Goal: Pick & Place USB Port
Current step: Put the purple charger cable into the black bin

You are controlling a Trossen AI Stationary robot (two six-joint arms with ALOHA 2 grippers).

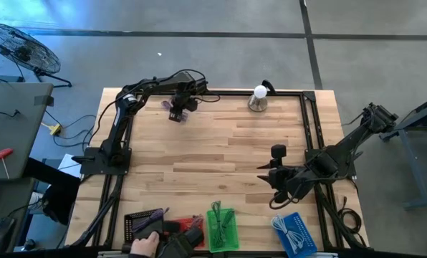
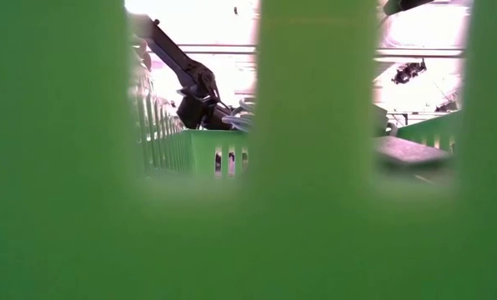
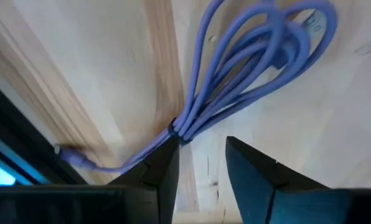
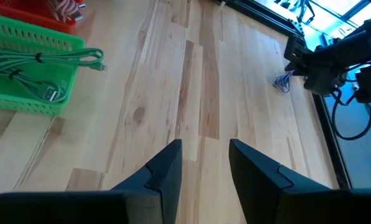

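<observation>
My left jaws (image 3: 201, 158) stand parted over the coiled purple USB cable (image 3: 248, 68), one finger at its tie, not clamped; it lies on the tabletop (image 1: 221, 154) near the far-left corner. My right jaws (image 4: 204, 165) wait, released, empty. Green basket (image 1: 223, 229) holds another cable; placement remains.

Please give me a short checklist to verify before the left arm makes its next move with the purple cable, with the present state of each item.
1. Left gripper jaws apart: ok, gap visible in the left wrist view.
2. Purple cable free of the jaws: cannot tell; its bundled neck touches one finger.
3. Cable resting on the table: ok, lying at the far left edge.
4. Right gripper clear of the left arm: ok, open and empty over bare wood.
5. Green basket reachable: cannot tell; a person's hand is near it.
</observation>
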